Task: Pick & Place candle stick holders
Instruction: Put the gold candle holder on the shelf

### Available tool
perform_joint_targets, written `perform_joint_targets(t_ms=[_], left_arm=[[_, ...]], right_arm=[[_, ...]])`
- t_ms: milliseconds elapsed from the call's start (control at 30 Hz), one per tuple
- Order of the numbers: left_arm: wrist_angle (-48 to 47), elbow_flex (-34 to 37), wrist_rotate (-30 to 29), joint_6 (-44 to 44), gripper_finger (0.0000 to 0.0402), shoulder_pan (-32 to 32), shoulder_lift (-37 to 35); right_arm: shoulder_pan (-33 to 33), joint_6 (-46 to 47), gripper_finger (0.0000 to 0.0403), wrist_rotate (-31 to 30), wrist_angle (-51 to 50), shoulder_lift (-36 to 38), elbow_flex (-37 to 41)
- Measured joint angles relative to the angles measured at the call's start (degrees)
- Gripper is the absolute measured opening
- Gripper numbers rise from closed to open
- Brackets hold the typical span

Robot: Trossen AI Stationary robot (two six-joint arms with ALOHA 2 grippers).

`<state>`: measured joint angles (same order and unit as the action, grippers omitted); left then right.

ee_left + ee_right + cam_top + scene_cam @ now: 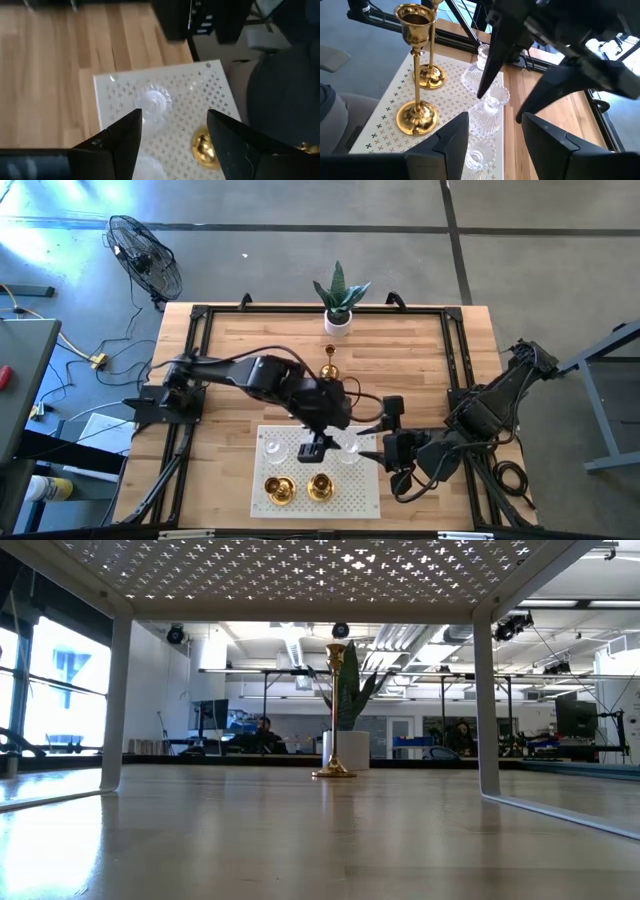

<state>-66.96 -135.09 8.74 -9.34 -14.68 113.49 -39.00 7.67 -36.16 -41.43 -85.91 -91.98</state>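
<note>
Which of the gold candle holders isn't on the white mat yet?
The gold holder standing alone on the bare wood near the potted plant; the other two gold ones stand on the white mat.

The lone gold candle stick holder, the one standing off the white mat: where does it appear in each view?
High view: the lone gold holder stands on bare wood, just in front of the plant pot.
Low view: at the centre, upright, before the same pot.
Left wrist view: not in it.
Right wrist view: not in it; the two gold holders there are others.
Shared landmark: the white perforated mat, in all four views, overhead in the low view.
</note>
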Motion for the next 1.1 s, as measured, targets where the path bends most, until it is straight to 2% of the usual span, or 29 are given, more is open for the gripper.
perform_joint_targets(t_ms=[267, 733, 867, 1100], left_arm=[[7.09, 0.04, -1.52, 4.92, 0.0218, 0.02, -1.7], [12.71, 0.09, -15.12, 13.62, 0.0218, 0.02, -6.46], [10.58, 0.09, -17.69, 13.68, 0.0218, 0.01, -10.48], [0.92, 0.01, -23.12, 14.44, 0.0218, 0.02, -20.07]], right_arm=[[-0.02, -0.11, 0.0177, -0.08, 0.09, 0.0, 0.0], [-0.02, -0.6, 0.0177, -1.03, 0.13, 0.03, 0.0], [0.51, -1.78, 0.0177, -1.92, 0.33, 0.23, 0.0], [3.39, -6.42, 0.0177, -7.89, 0.96, 2.39, 0.0]])
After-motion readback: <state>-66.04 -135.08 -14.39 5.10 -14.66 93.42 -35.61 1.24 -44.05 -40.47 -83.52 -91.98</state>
